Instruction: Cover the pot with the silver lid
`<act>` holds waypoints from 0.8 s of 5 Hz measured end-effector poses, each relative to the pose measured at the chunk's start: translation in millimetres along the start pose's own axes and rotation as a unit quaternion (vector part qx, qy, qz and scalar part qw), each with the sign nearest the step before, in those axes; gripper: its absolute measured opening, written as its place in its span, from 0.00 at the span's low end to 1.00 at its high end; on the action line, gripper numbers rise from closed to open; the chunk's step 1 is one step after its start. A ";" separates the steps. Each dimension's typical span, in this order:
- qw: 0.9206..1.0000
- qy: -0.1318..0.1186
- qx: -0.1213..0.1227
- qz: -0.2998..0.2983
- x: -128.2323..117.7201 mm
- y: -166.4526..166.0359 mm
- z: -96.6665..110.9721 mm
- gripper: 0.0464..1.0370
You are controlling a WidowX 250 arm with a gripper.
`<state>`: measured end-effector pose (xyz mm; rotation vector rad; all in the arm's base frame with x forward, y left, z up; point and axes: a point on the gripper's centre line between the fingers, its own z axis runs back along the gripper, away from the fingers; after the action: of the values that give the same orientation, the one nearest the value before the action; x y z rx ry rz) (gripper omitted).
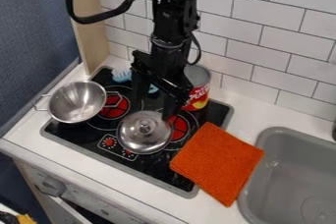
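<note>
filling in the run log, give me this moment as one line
hand: open, near far rim of silver lid | lid: on stove | pot: uncovered, left of lid in view | covering: not done

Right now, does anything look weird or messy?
The orange cloth looks out of place: it lies partly on the black stove, near a red burner, and partly on the counter. I see no spills or damage.

We note a white counter [72,161] carrying a black cooktop [160,171]. On the cooktop we locate an open steel pot [77,101] at the view's left, a silver lid [134,139] near centre, a red can [199,98] at the rear and – partly hidden – what appears to be a blue brush [121,74]. An orange cloth [216,161] overlaps cooktop and counter.
</note>
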<state>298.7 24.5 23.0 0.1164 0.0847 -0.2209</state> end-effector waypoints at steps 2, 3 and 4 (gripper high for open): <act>0.999 -0.024 -0.036 -0.005 -6.0 -0.6 -23.6 0.96; 0.998 -0.055 -0.030 0.010 -1.7 7.9 -28.0 0.96; 0.997 -0.070 -0.024 0.019 -1.2 12.6 -39.5 0.96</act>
<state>297.5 41.9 -14.6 0.0534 -0.0524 -0.1887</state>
